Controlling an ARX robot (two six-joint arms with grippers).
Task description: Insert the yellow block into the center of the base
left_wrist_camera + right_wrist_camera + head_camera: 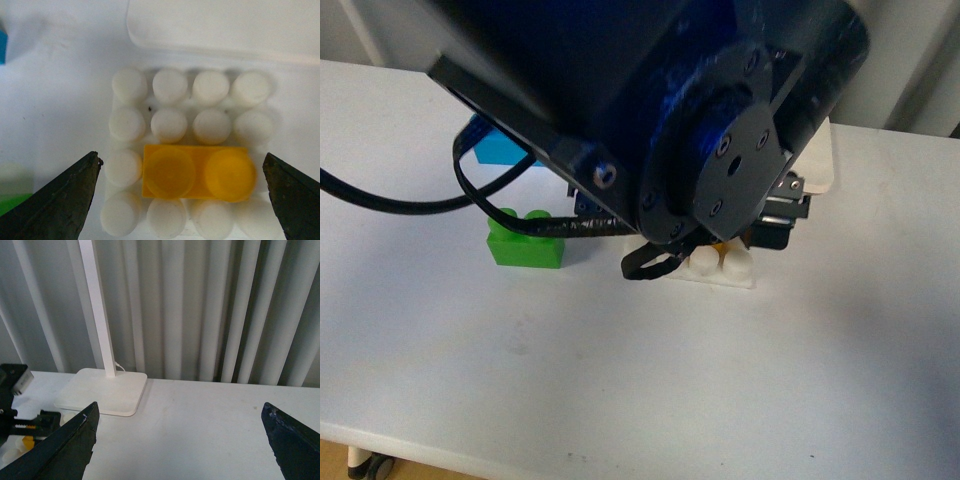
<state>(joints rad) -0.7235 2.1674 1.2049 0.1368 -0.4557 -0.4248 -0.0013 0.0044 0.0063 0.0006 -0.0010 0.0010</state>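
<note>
I see the yellow block (196, 172) seated on the base (170, 85), in its third stud row, not quite central. My left gripper (182, 192) hangs spread around it, untouching; the right gripper (180, 440) gapes empty. Light, rigid, slick plastic: I'd pinch its short ends.

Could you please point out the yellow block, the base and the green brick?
yellow block (196, 172), left wrist view, top face between studs.
base (170, 86), left wrist view, a far-row stud.
green brick (525, 247), front view, front face.
</note>
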